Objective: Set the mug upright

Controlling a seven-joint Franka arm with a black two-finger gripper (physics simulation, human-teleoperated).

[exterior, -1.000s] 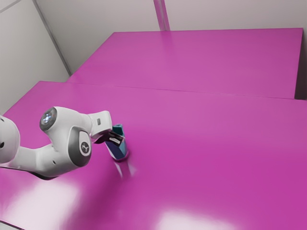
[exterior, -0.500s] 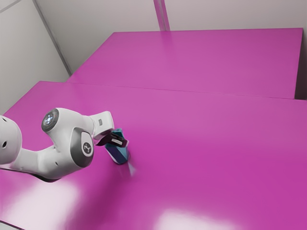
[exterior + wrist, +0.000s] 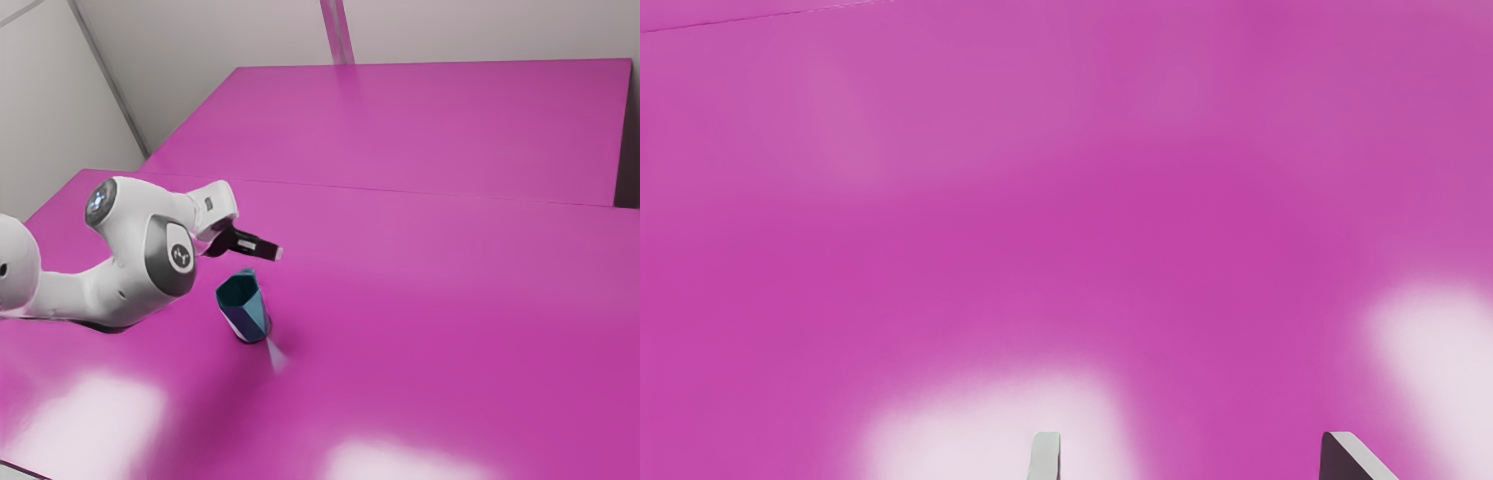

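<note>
In the exterior view my gripper (image 3: pixel 278 254) is held above the table, higher than the teal mug (image 3: pixel 245 308) and apart from it. The mug stands on its base on the magenta table, its dark opening facing up and its handle on the side near the gripper. In the wrist view the gripper (image 3: pixel 1192 450) has its two fingers wide apart with only table surface seen between them.
The magenta table (image 3: pixel 450 330) stretches toward the exterior view's right, with bright light patches on it. A second magenta surface (image 3: pixel 420 130) lies behind it, against pale walls.
My gripper has risen off the mug, which it was overlapping before, and the mug's opening has come into sight. Over the last second the mug's top has shifted slightly toward the exterior view's bottom.
</note>
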